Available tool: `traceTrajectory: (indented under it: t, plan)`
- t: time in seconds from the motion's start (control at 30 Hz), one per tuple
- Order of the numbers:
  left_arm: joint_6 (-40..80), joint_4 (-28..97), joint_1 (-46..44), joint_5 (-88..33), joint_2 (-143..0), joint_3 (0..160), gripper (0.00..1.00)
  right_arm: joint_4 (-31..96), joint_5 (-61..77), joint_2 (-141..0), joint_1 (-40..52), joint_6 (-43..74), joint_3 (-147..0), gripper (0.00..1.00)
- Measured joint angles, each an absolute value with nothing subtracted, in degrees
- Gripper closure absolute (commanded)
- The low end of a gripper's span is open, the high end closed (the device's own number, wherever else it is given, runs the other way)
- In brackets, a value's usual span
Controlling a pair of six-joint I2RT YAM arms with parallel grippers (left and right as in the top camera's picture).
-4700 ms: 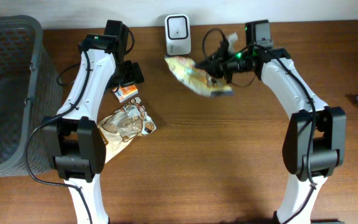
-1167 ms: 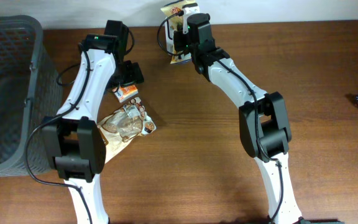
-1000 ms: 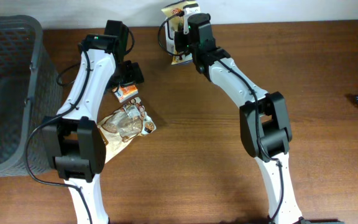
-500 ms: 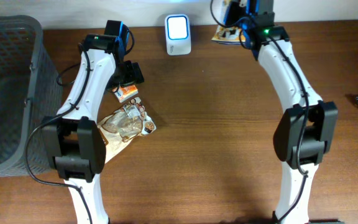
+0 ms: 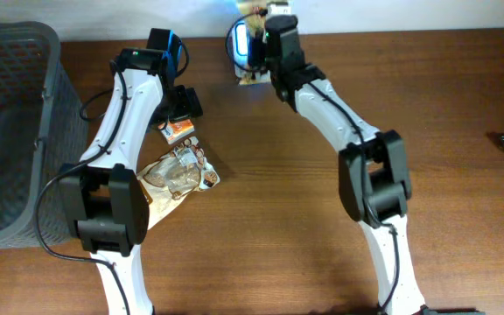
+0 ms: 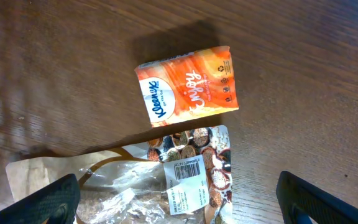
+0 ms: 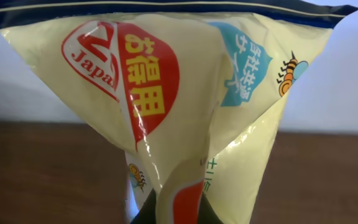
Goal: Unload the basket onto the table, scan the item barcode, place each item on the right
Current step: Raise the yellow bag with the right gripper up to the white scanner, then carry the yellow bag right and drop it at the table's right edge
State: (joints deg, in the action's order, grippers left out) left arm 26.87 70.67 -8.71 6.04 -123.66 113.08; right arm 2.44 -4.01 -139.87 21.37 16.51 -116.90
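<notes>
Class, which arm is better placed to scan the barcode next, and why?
Right: the right claw is shut on the yellow plastic snack bag at the white scanner; the left claw hangs open over the orange tissue pack.

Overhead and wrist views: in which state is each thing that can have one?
Left gripper: open, holds nothing.
Right gripper: shut on yellow bag.
Yellow bag: held off the table, at scanner.
Scanner: lit blue, mostly hidden.
Tissue pack: lying flat, untouched.
Snack bag: lying flat, barcode label up.
</notes>
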Motion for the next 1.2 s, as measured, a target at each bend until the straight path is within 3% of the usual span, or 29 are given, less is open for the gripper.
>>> traceTrajectory:
  t: [0.4,0.63,0.97,1.2]
  plan:
    - [26.87,70.65,-8.71,6.04,-123.66,113.08,0.01,0.89,-5.61,-141.78,21.06,16.47,-116.9,0.96]
    - [26.87,70.65,-8.71,6.04,-123.66,113.08,0.01,10.63,-7.53,-134.1,17.63,18.28,-116.9,0.96]
    - [26.87,70.67,-8.71,6.07,-123.66,113.08,0.01,40.86,-11.53,-126.3,-8.82,19.57,-117.75,0.96]
    - [26.87,70.67,-8.71,6.04,-123.66,113.08,0.01,44.75,-11.77,-129.84,-21.65,19.7,-117.73,0.96]
